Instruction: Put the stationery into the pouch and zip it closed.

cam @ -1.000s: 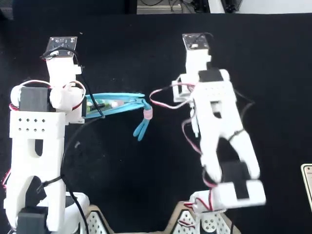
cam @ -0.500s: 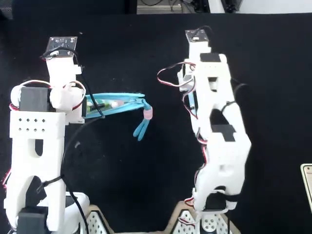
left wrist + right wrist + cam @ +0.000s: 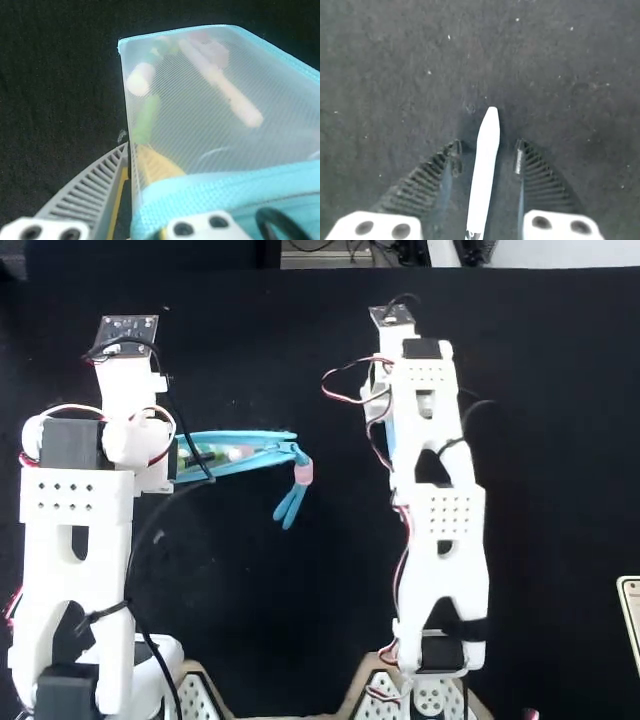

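Note:
A clear mesh pouch (image 3: 240, 452) with turquoise trim lies left of centre. Its blue and pink zipper tassel (image 3: 295, 490) trails toward the front. Several stationery items show through the pouch wall (image 3: 210, 100), among them a white pen and a green piece. My left gripper (image 3: 129, 150) is shut on the pouch's edge, at the pouch's left end (image 3: 172, 465) in the high view. A white pen (image 3: 487, 145) lies on the black cloth between the fingers of my right gripper (image 3: 487, 150). That gripper is open, with a gap on each side of the pen. The right arm (image 3: 430, 490) stretches away over the table.
Black cloth (image 3: 560, 390) covers the whole table. A pale card-like object (image 3: 630, 605) sits at the right edge. Both arm bases (image 3: 300, 695) stand at the front edge. Open cloth lies between the tassel and the right arm.
The right arm was already reaching out over the table and has lowered its gripper to the cloth. The left arm and the pouch have stayed still.

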